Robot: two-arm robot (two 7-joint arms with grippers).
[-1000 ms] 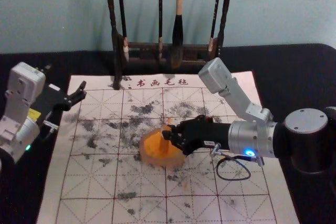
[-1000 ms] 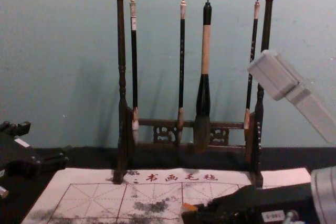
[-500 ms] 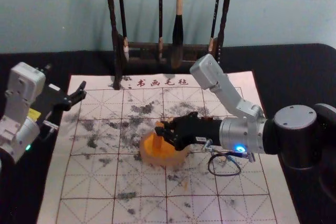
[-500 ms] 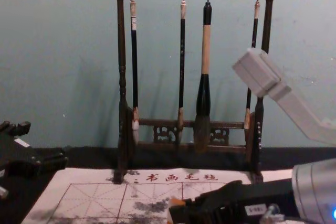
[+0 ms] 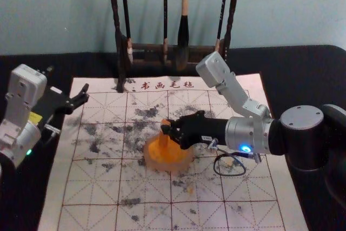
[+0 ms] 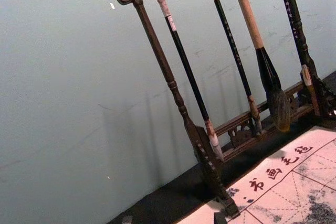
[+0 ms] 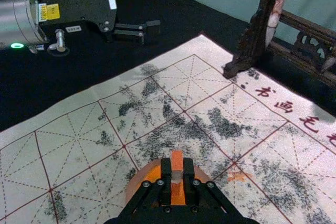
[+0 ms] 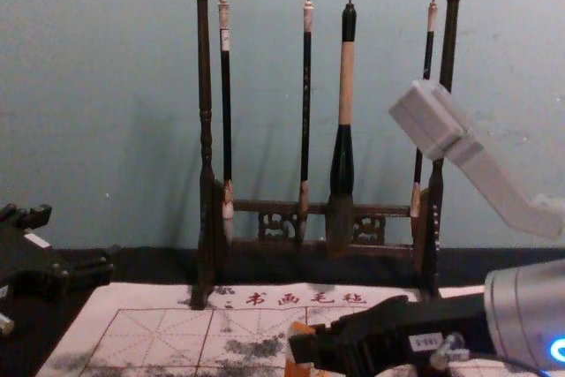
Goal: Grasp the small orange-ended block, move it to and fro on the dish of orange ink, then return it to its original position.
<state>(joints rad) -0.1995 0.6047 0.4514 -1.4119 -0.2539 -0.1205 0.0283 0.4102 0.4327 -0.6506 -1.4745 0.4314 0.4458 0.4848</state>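
In the head view my right gripper (image 5: pixel 167 126) is shut on the orange-ended block (image 5: pixel 164 132), held upright over the orange ink dish (image 5: pixel 153 158). The right wrist view has the gripper (image 7: pixel 177 174) around the block (image 7: pixel 177 162), with the dish (image 7: pixel 135 182) below and partly hidden; whether the block's lower end touches the ink I cannot tell. In the chest view the block (image 8: pixel 297 361) stands at the tips of the gripper (image 8: pixel 309 346). My left gripper (image 5: pixel 85 95) is parked open at the mat's left edge.
A dark wooden rack (image 5: pixel 146 48) with hanging brushes stands at the mat's far edge, against the wall. The stained, gridded felt mat (image 5: pixel 227 187) lies on a black tabletop (image 5: pixel 303 74).
My right gripper has moved left with the block held, then slightly away from me. The left arm and the dish have stayed still.
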